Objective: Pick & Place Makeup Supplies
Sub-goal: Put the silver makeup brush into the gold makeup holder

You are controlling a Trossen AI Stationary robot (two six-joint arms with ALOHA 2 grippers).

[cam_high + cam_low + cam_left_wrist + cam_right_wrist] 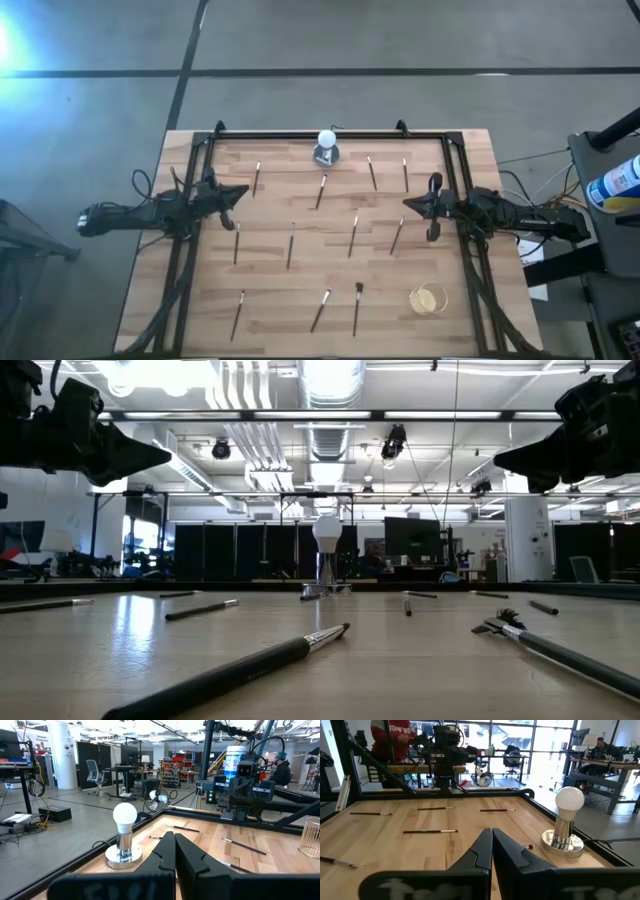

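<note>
Wooden table [200, 300] holds your makeup brushes [292, 245], scattered in loose rows on the side of the white bulb on its base [326, 146] away from the back rail. Your left gripper [238, 192] and right gripper [410, 203] hover pinched fully together, empty, on opposite sides of the bulb, each just beside a brush but touching none.
</note>
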